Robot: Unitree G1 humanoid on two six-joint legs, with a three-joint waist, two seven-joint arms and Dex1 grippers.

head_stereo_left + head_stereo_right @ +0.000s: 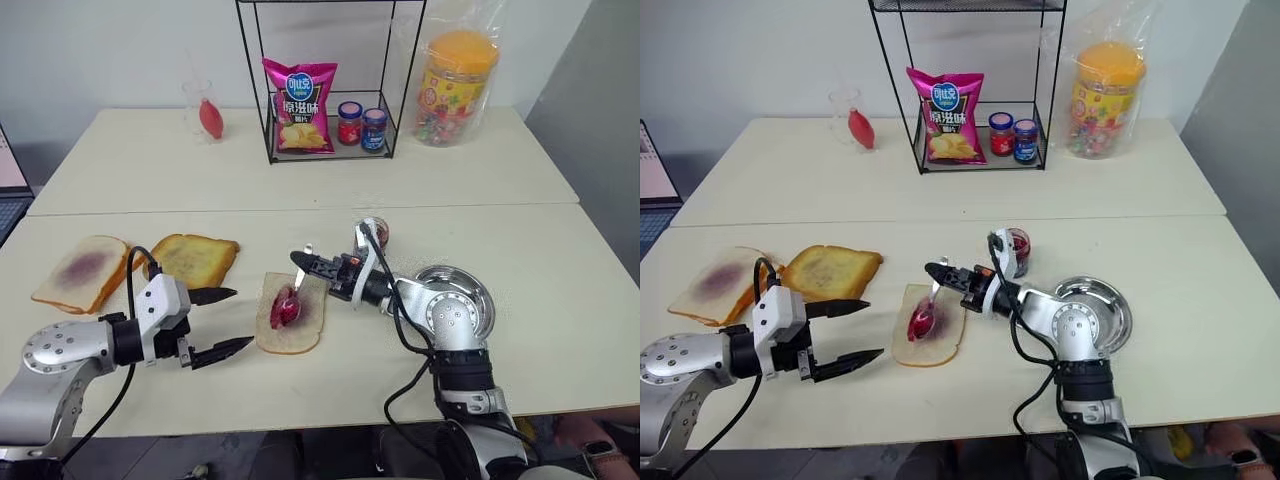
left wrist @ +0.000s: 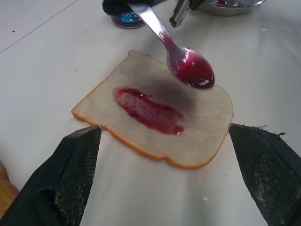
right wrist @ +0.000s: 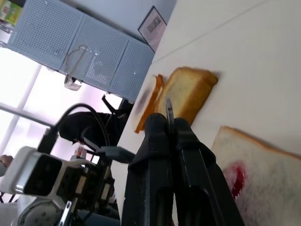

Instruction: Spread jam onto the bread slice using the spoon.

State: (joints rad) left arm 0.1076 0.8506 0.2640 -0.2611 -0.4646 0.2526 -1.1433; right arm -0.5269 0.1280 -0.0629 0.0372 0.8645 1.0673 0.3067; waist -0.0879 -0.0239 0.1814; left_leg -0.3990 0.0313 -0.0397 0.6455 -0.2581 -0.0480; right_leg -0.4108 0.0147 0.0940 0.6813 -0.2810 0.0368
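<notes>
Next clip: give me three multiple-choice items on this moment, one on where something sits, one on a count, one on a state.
1. Where is the spoon's bowl?
A. Over the bread slice
B. Inside the metal bowl
C. On the wire rack

2. How many small jars stand on the wire rack?
A. One
B. Two
C. Four

3. How is the left hand?
A. Shut on the bread
B. Open, holding nothing
C. Shut on a jar

Key:
1 A: the spoon, pinched by the right hand, hangs over the bread slice beside the jam.
2 B: two small jars stand beside the crisp bag.
3 B: the left hand has its fingers spread.
</notes>
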